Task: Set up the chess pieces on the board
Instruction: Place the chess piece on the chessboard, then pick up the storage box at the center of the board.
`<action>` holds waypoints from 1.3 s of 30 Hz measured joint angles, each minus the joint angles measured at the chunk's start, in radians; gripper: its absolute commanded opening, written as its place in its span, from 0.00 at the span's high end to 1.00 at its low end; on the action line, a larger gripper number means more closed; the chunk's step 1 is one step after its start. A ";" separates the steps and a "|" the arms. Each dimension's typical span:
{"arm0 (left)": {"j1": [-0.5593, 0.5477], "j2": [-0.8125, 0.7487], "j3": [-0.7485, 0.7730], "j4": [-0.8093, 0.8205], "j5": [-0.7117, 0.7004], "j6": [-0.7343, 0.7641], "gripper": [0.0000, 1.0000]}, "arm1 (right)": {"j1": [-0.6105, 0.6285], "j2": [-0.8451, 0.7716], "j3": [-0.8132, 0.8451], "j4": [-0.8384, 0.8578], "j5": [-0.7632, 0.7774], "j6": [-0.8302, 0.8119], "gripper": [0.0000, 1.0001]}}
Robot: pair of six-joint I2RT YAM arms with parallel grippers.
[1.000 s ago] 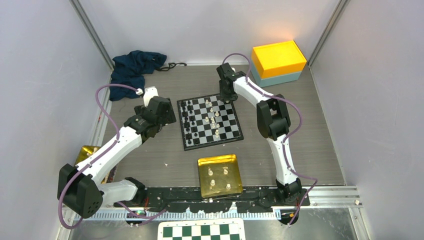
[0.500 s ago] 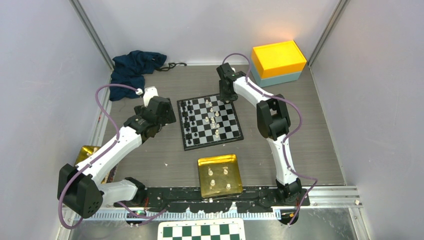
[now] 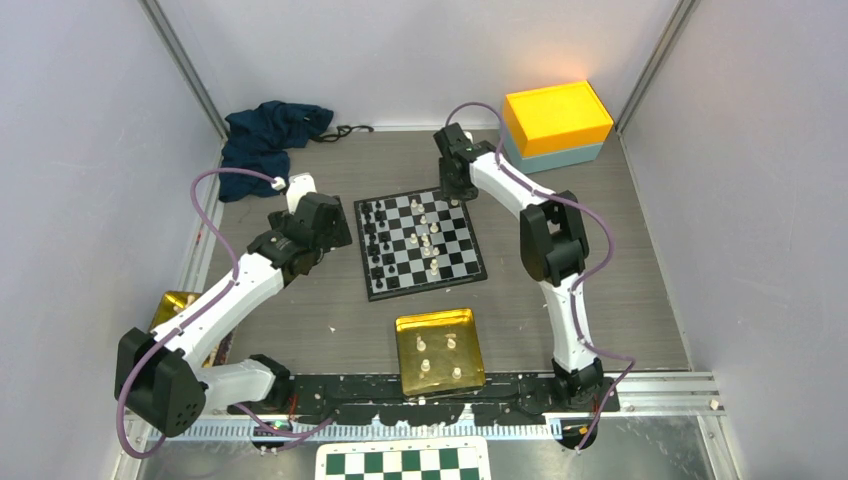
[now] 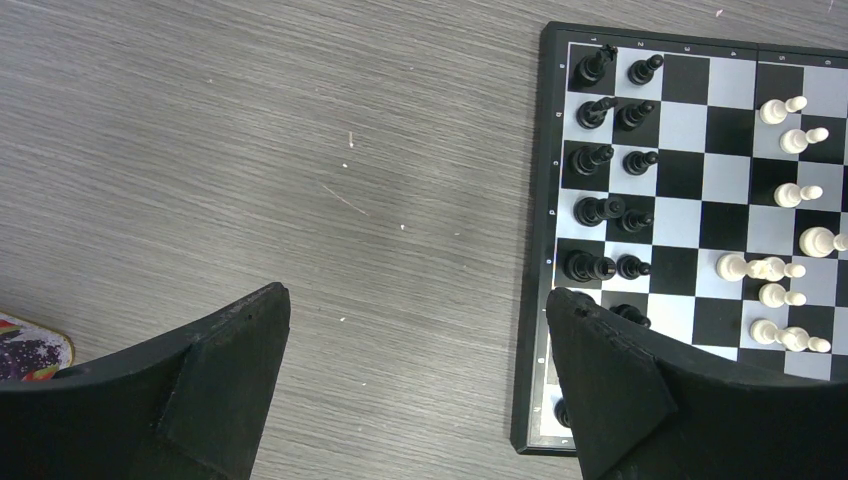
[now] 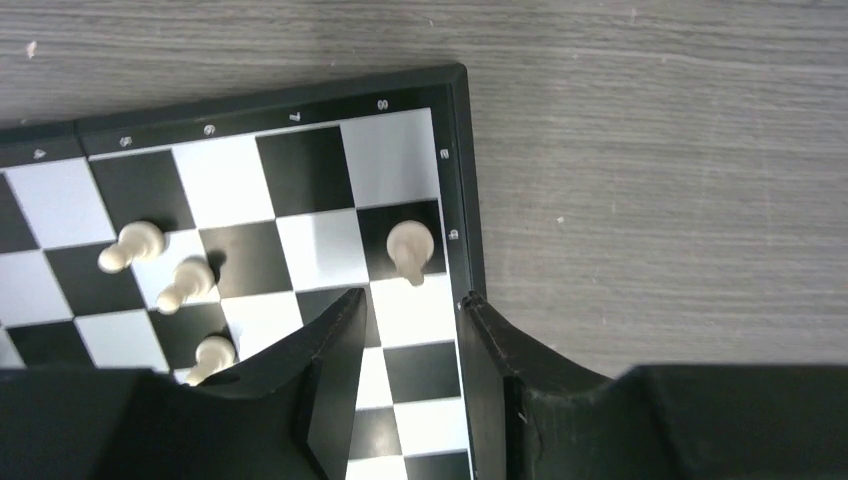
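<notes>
While my right gripper (image 5: 415,325) hovers with jaws apart and empty over the far right corner of the board (image 5: 455,150), a white piece (image 5: 408,245) stands upright just beyond its fingertips, nearest this arm.

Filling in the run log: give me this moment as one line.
right gripper open, clear of white piece on edge square of board | left gripper open, empty, over table beside black pieces | setup unfinished

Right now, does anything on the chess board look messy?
Yes. The white pieces are bunched unevenly in the middle of the board, not in neat rows like the black pieces along its left edge. A few more white ones sit in the gold tray.
</notes>
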 measured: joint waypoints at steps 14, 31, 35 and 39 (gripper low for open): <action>0.000 -0.027 -0.001 0.000 0.005 0.001 0.00 | 0.044 -0.376 -0.319 -0.019 0.020 0.024 0.54; 0.000 -0.095 -0.040 -0.004 0.021 -0.004 0.00 | 0.256 -0.923 -0.806 -0.090 -0.002 0.222 0.54; 0.000 -0.095 -0.040 -0.005 0.027 -0.014 0.00 | 0.311 -0.935 -0.854 -0.096 -0.003 0.264 0.54; 0.000 -0.095 -0.040 -0.005 0.028 -0.018 0.00 | 0.350 -0.935 -0.917 -0.099 -0.006 0.300 0.54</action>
